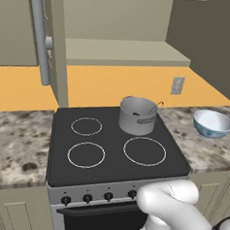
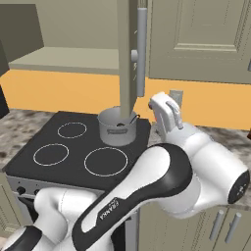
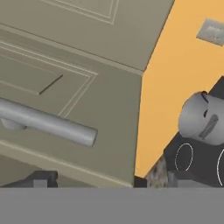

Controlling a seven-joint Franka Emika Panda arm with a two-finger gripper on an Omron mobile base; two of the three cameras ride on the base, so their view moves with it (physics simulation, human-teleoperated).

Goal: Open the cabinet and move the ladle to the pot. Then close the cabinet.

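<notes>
hand view: tool (image 3: 107,180) jaws spread wide, empty, near cabinet (image 3: 87,65) door handle (image 3: 48,122); ladle (image 1: 151,108) in pot (image 1: 138,115).

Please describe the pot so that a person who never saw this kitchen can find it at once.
Look at the black stove set in the speckled stone counter. The pot stands on its back right burner, below the open cabinet door. It is a plain grey metal cylinder with straight sides and a thin dark ladle leaning inside, unlike the wide pale-blue bowl on the counter to the right.
</notes>
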